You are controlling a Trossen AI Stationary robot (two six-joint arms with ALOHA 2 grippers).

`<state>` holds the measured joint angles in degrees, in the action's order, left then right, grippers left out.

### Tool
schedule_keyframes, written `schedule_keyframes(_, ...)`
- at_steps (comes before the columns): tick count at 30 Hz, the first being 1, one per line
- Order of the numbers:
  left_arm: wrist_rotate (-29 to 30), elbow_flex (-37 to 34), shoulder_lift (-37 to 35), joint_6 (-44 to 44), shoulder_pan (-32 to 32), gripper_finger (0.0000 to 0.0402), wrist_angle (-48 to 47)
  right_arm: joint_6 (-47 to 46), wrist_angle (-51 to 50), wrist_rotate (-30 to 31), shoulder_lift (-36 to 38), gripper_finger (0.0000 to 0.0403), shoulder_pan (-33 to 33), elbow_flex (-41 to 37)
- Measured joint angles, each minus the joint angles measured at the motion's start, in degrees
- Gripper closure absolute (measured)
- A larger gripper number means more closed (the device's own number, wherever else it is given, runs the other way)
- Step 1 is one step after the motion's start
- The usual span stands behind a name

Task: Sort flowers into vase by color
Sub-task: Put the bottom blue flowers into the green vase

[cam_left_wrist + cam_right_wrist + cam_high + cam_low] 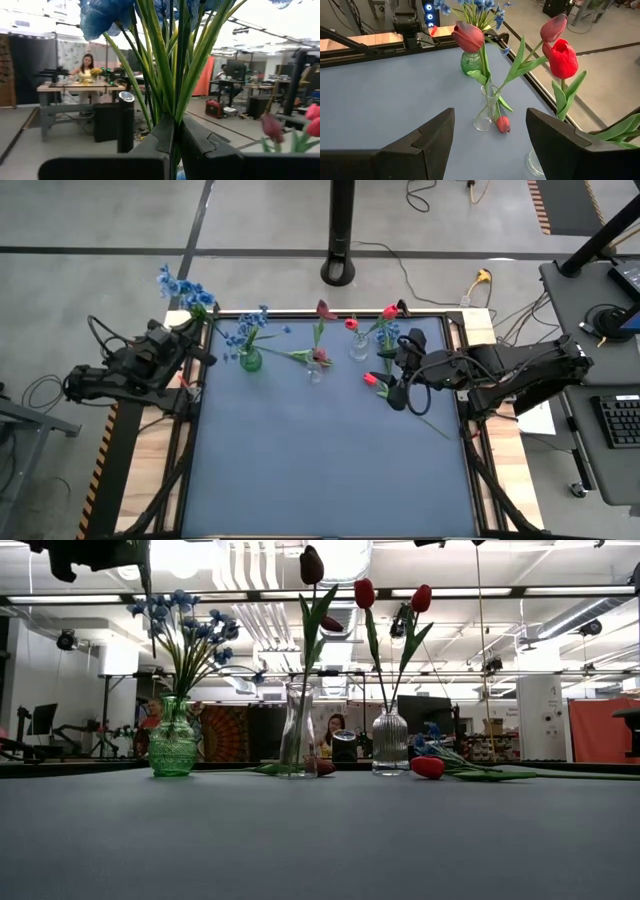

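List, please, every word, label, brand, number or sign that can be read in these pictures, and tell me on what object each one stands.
No text can be read in any view.
Green vase, tall clear vase, ribbed clear vase: no labels visible.
Keyboard beside the table: keys too small to read.
Screens in the room behind: too blurred to read.

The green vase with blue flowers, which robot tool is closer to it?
Left. The left tool, gripping blue flowers, is beside the green vase; the right tool is across the table.

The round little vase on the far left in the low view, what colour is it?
Green glass vase, holding blue flowers. The low view shows it best.
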<state>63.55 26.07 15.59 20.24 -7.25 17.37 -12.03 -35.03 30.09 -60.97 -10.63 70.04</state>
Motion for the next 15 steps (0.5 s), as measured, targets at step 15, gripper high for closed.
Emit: schedule_keyframes(15,-4.6,0.0,2.0,-1.3,5.3,0.0401,0.0,0.3,0.3,0.0,0.0,0.0165,0.0,0.0)
